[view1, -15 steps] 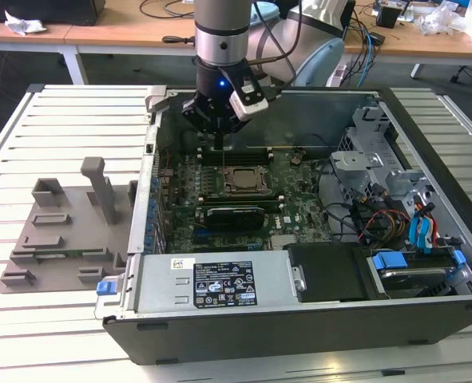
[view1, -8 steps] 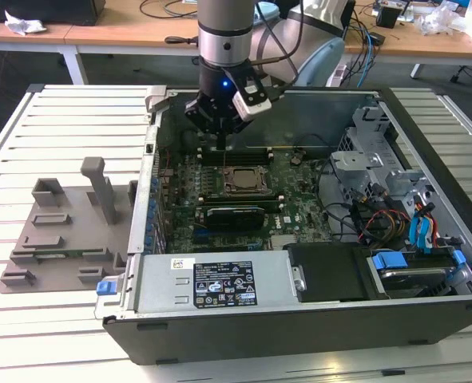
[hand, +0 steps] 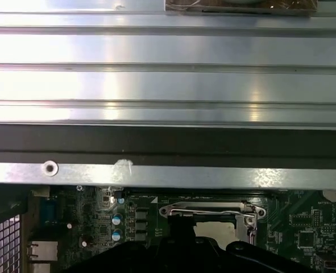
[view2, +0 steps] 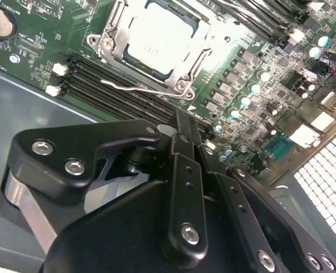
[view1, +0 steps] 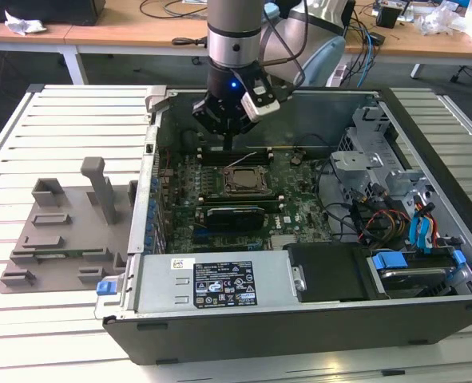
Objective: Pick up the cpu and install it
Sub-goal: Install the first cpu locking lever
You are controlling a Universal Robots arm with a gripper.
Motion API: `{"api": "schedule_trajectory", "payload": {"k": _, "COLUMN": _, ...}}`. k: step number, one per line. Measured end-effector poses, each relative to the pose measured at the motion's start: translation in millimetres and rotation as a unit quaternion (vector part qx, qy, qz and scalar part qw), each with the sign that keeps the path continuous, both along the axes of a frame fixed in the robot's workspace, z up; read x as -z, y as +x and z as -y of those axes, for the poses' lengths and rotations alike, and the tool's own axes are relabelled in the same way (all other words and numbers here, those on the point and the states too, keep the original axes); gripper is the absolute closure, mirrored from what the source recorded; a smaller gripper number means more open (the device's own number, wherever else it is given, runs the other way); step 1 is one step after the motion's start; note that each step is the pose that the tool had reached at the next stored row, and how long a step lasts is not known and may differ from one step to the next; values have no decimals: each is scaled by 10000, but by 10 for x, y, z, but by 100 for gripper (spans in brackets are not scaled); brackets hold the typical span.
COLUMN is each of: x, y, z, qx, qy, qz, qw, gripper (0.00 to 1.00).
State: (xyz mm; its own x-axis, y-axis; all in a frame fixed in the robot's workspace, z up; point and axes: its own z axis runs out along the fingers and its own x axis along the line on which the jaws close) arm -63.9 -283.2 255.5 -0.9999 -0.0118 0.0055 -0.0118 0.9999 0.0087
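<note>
— Black end effector (view2: 179, 128) closest in the second wrist view: fingers drawn together, clamped on nothing. Hangs over the motherboard (view2: 31, 57), just beside the socket.

— And the cpu (view2: 156, 34)?

— Lies flat inside the socket's metal frame (view2: 182, 85), silvery top up, apart from the end effector. Looks placed rather than carried.

— So done?

— Mostly, by the look of it. Picking up and setting down both seem finished. Can't tell whether the frame is locked: thin wire lever (view2: 136, 88) runs along the socket's edge and may be unlatched. Possibly leaves only the securing.

— Counts?

— One cpu. One socket with one frame and one lever. One end effector on one arm. One open computer case (view1: 299, 319) on the slatted table (view1: 60, 104). One grey plastic tray (view1: 60, 231) outside the case, toward the exterior view's left, with no chip visible in it.

— Anything between the fingers worth noting?

— Nothing visible.
</note>
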Motion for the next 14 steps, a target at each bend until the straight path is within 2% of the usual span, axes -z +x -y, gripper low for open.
{"api": "schedule_trajectory", "payload": {"k": 2, "x": 28, "y": 7, "z": 0, "qx": 0, "qy": 0, "qz": -1, "qw": 10000, "gripper": 89}}
{"api": "schedule_trajectory", "payload": {"k": 8, "x": 37, "y": 8, "z": 0, "qx": 0, "qy": 0, "qz": -1, "qw": 10000, "gripper": 89}}
{"api": "schedule_trajectory", "payload": {"k": 14, "x": 79, "y": 8, "z": 0, "qx": 0, "qy": 0, "qz": -1, "qw": 10000, "gripper": 89}}
